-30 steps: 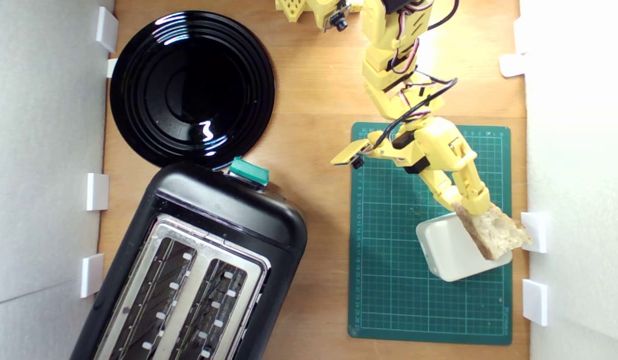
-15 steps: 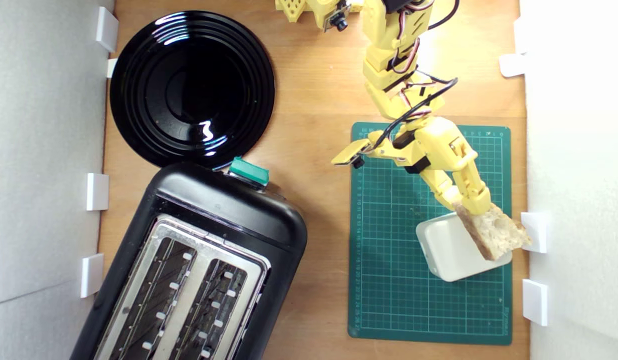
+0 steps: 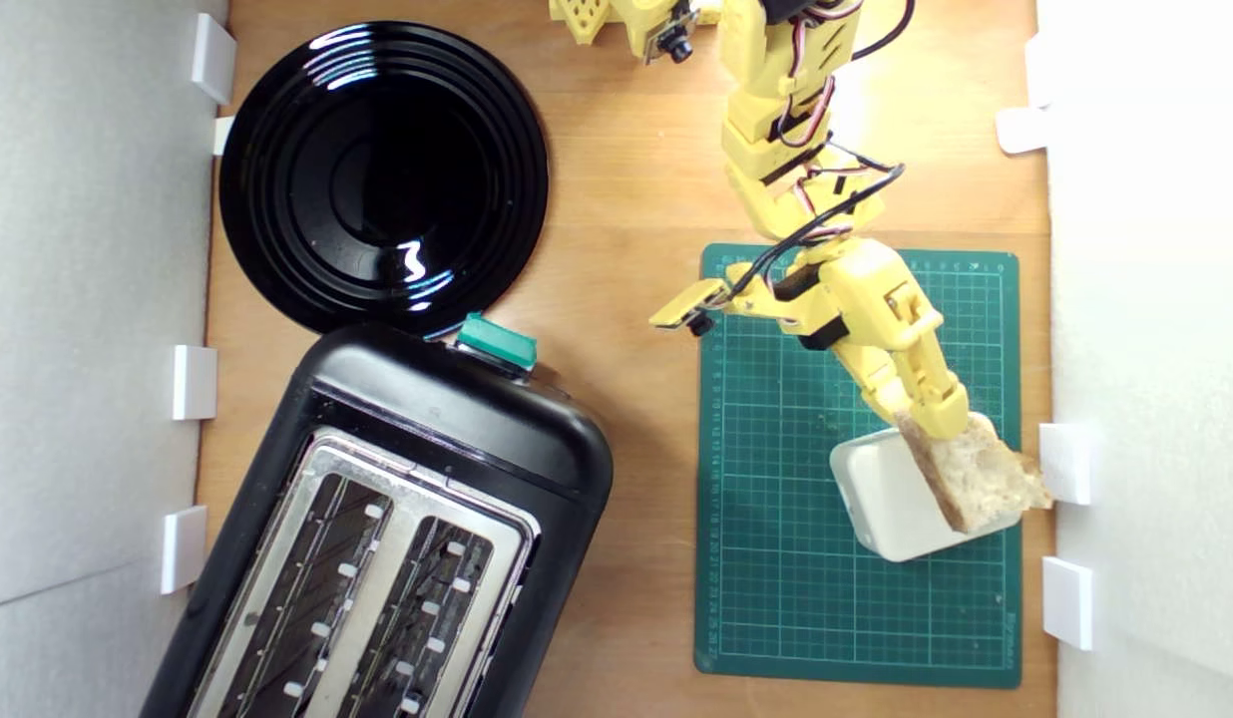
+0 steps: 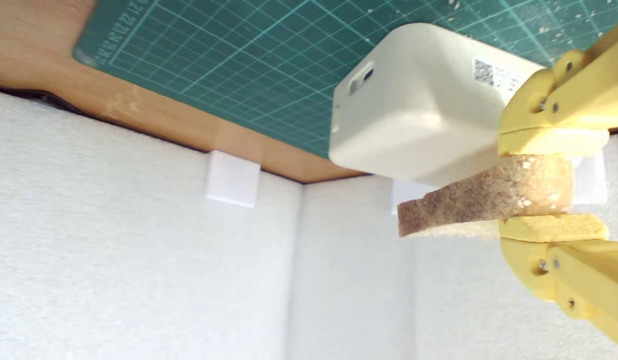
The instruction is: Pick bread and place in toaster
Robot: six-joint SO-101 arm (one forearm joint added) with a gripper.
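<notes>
Your bread [image 3: 981,477] is pinched by its crust edge in the tool [image 3: 931,424], whose two pads are closed flat against both faces of the slice, as the wrist view shows [image 4: 489,202]. Over the last second the slice has shifted slightly toward 9 o'clock in the exterior view and sits a touch lower in the frame; the grip has not slipped. It hangs over the 3 o'clock edge of the white box [image 3: 891,494], apparently clear of it, which rests on the green mat [image 3: 776,499] at the counter's [image 3: 636,199] 3 o'clock side. The toaster [image 3: 397,538], slots open and empty, lies well apart at 8 o'clock, with the black plate [image 3: 382,175] at 10 o'clock. Next you carry across and align the slice with a slot.
</notes>
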